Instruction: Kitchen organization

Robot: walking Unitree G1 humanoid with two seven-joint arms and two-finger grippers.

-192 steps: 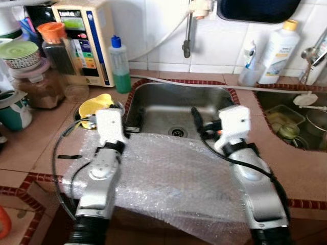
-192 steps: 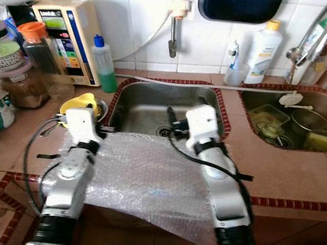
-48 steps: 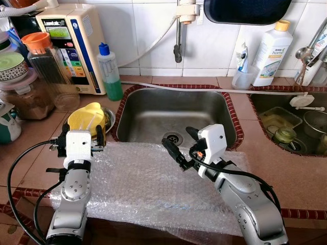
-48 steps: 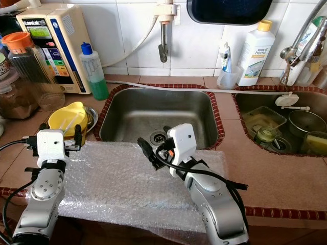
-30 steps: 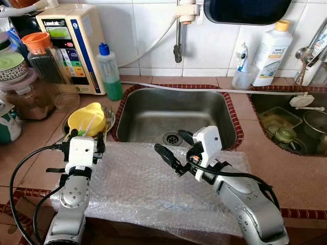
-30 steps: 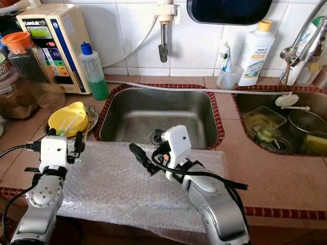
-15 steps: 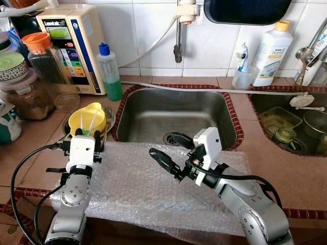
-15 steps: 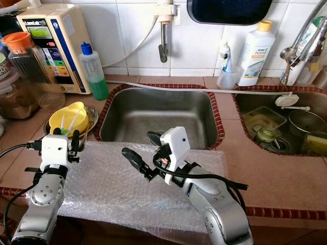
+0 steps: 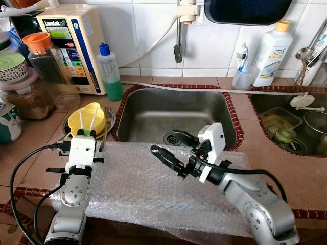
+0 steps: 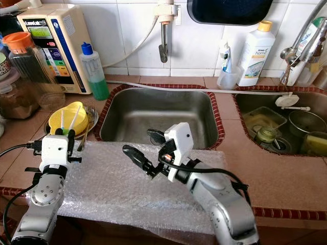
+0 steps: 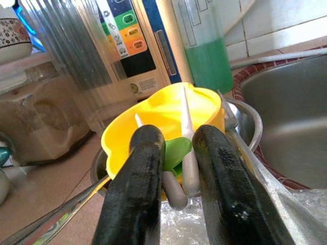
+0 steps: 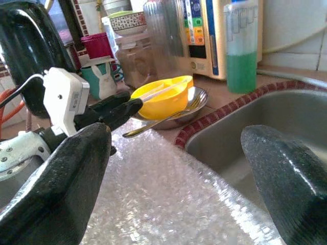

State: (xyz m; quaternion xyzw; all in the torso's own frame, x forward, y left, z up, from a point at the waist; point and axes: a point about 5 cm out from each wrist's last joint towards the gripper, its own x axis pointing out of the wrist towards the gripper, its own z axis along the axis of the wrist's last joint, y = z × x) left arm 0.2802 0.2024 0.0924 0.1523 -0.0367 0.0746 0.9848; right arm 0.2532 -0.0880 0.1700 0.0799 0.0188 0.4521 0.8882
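Since half a second ago the right gripper has lowered slightly and kept its two black fingers wide open; it holds nothing and hovers over the clear bubble-wrap sheet at the near edge of the stainless steel sink. At far left, the left gripper, fingers closed on thin white sticks with a green part, points at the yellow plastic bowl just beyond its tips, nested in a shallow metal dish with a spoon.

The right gripper, earlier closed over the sink, now hangs spread wide above the bubble wrap, while the left gripper nears the yellow bowl.
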